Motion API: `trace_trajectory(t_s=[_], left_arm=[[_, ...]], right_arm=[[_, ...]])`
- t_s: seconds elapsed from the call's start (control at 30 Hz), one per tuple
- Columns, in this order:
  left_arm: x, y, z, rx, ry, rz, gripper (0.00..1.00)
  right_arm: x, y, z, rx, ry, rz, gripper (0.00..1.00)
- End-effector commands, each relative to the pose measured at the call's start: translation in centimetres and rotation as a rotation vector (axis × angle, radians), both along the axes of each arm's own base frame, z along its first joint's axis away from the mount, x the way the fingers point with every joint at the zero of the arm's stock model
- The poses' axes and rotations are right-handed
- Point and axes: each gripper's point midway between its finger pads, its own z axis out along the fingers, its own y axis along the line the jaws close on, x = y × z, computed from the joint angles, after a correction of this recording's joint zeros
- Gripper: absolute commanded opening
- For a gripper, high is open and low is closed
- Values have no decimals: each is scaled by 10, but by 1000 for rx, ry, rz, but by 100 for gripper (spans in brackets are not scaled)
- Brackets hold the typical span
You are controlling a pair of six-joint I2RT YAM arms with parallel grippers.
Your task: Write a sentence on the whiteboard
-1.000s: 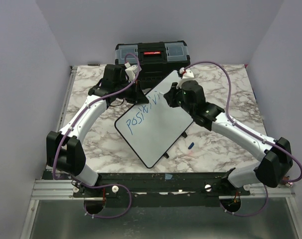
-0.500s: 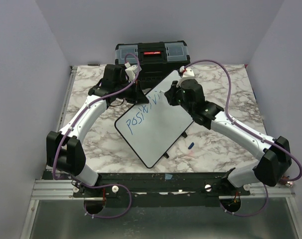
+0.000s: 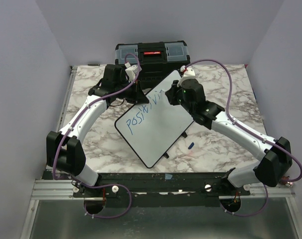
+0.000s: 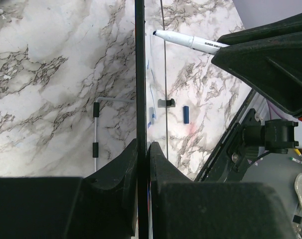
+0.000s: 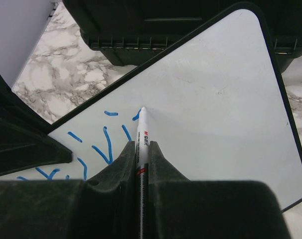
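Movement over the last second is slight: the right gripper (image 3: 173, 96) is carried a little further up and to the right along the slanted line of writing, toward the black toolbox (image 3: 152, 55), while the whiteboard (image 3: 156, 137) and the left arm are found where they were. The whiteboard lies tilted on the marble table (image 3: 86, 144), its far corner just in front of the toolbox. Its black edge is clamped between the jaws of the left gripper (image 4: 141, 152), so it is held steady. The jaws of the right gripper are closed on a white marker (image 5: 142, 142), and its tip is pressed to the board just past the last blue stroke. Of the sentence (image 3: 141, 113), only about "Positivi" is legible, and the newest strokes are in view right up to the marker's tip. The first word is therefore judged still unfinished, with most of the task left. A small blue cap (image 3: 191, 145) is seen on the table beside the board.
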Motion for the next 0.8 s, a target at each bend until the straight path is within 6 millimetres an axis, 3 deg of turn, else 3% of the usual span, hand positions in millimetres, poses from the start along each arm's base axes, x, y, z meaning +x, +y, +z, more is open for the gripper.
trace_trajectory(t_s=[0.0, 0.37, 0.77], left_arm=[[-4, -4, 10, 11, -98, -55, 0], [-4, -4, 11, 13, -103, -54, 0], [-3, -4, 11, 13, -99, -54, 0]], right_arm=[[-1, 2, 28, 37, -47, 26, 1], [11, 18, 12, 21, -7, 46, 1], [0, 14, -7, 9, 33, 66, 1]])
